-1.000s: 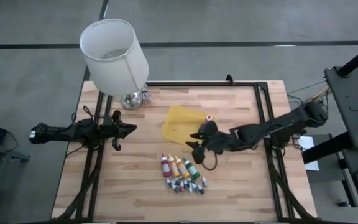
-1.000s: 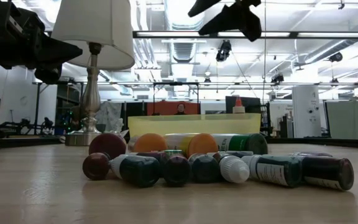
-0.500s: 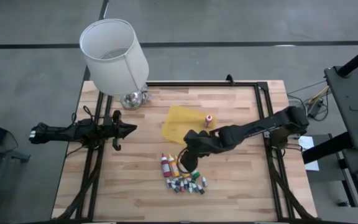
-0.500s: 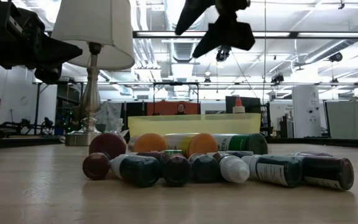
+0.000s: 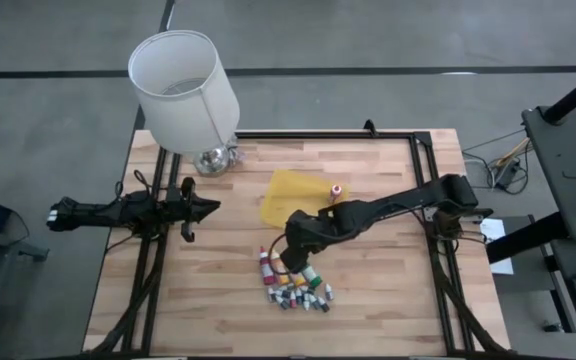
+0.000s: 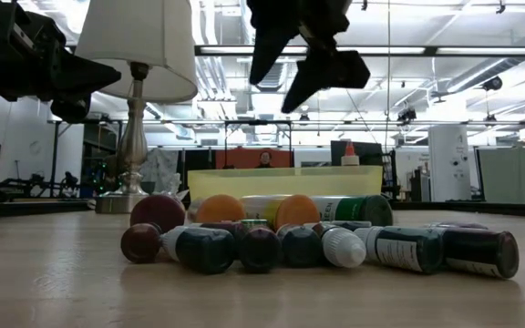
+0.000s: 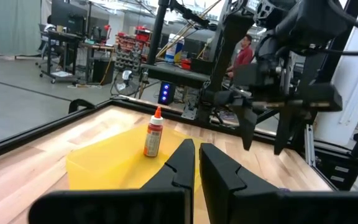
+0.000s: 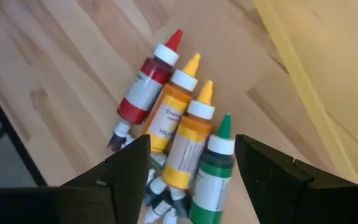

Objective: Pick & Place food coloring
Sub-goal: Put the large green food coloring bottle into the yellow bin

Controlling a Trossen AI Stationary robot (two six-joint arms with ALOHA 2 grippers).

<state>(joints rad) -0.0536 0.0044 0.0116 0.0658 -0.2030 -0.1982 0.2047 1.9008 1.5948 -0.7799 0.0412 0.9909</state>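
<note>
Plastic bottles [image 8: 179, 130], light and slick-looking, are lying at centre frame; I am lowering my right gripper [image 8: 191, 165] part open, probably to clamp one round the labelled middle.

- A robotics lab or workshop — a large open hall with exposed ceiling beams [image 6: 354, 50] and strip lights.
- Equipment racks [image 7: 129, 62] and monitors [image 7: 67, 12] stand beyond the wooden table [image 5: 388, 290].
- A person [image 7: 246, 50] stands among machines — bare concrete floor [image 5: 368, 40] around.
</note>
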